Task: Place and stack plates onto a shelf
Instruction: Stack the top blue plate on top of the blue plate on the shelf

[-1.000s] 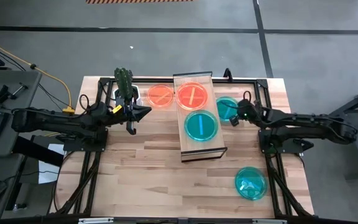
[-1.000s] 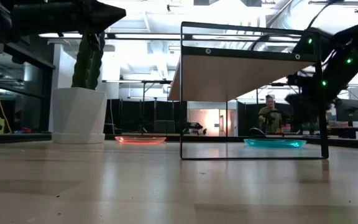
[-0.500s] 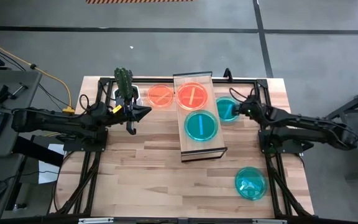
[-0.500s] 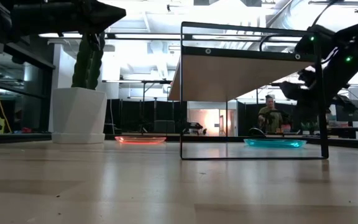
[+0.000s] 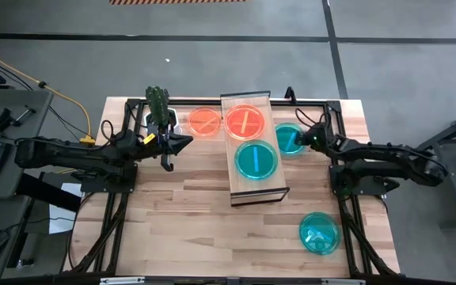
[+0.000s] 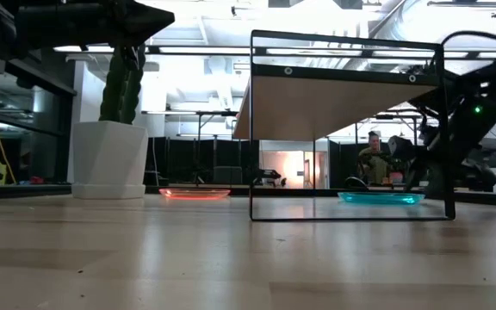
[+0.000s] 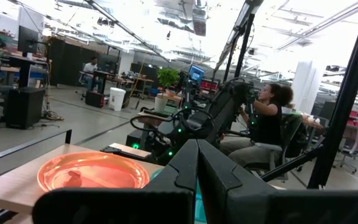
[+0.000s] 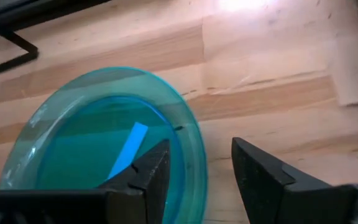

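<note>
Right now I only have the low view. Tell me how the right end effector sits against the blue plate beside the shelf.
Observer: In the right wrist view the right end effector is open, with the blue plate's rim between its fingers.
Operator: Report what is on top of the shelf.
Observer: The high view shows the shelf holding a stack of two orange plates and a second blue plate, side by side.
Operator: Give me the left arm.
Observer: The left wrist view shows the left end effector shut and holding nothing; it waits near the cactus pot.
</note>
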{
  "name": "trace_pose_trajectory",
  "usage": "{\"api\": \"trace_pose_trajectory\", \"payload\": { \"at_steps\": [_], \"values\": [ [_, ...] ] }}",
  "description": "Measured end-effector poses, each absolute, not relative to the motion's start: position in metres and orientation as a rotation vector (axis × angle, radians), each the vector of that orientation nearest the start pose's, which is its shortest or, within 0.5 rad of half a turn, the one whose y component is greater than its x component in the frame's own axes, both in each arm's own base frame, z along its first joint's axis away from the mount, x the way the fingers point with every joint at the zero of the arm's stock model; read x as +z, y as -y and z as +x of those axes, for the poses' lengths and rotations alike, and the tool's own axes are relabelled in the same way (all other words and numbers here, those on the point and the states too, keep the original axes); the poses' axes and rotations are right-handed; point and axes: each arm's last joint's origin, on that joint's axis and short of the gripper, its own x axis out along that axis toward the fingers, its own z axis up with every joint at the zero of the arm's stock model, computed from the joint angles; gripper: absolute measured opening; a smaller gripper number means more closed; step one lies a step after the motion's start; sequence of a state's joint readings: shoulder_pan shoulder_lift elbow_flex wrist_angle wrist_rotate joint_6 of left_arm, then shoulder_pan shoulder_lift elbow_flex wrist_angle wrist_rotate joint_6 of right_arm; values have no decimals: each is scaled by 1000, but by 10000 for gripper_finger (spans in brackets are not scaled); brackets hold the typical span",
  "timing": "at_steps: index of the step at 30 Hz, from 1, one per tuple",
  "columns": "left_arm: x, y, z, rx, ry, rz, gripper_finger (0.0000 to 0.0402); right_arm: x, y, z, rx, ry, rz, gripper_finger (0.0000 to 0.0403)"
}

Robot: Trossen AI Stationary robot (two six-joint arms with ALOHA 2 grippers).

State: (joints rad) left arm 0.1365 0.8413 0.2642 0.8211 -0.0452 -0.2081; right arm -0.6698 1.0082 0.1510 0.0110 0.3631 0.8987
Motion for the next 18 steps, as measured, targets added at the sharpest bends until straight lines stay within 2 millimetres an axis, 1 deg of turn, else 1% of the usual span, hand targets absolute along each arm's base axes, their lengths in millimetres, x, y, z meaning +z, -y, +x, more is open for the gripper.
{"api": "trace_pose_trajectory", "payload": {
  "at_steps": [6, 11, 14, 18],
  "values": [
    [240, -25, 174, 155, 262, -195, 0, 95, 98, 107, -1302, -304, 943, 154],
    [240, -25, 174, 155, 262, -195, 0, 96, 98, 109, -1319, -293, 943, 149],
    [240, -25, 174, 155, 262, -195, 0, 96, 98, 108, -1325, -291, 940, 131],
    [241, -25, 174, 155, 266, -195, 0, 95, 99, 108, -1341, -289, 935, 81]
  ]
}}
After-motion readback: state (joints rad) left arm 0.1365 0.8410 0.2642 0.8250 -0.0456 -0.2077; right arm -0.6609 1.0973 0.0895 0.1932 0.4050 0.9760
